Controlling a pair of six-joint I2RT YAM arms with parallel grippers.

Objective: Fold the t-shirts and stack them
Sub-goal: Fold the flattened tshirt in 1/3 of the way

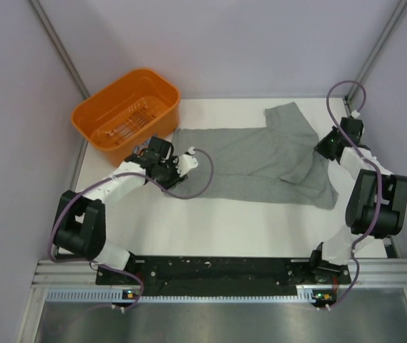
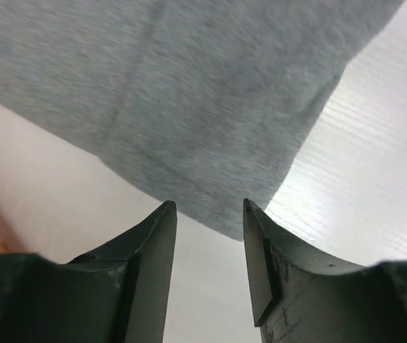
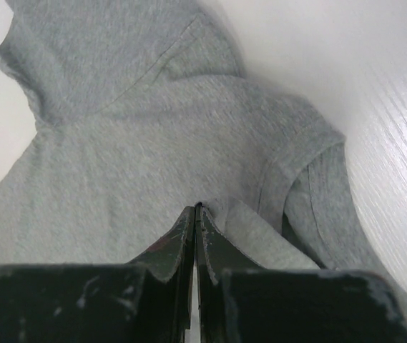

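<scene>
**At the hem corner: left claw parted, right claw shut**

Between the tips of my left claw (image 2: 209, 207) is a bare gap. The jaws stand partly open and hold nothing. Just beyond them a hem corner of the grey t-shirt (image 2: 210, 93) lies flat on the white table (image 2: 375, 179). My right claw (image 3: 194, 209) is closed tight, tips against bunched cloth by a sleeve; whether it pinches any, I cannot tell. Farther out, the shirt spreads between both claws, and an orange basket (image 1: 128, 114) sits beyond the left one. I judge the next grip wants the corner seated deep between the fingers, low to the table, before closing.
</scene>
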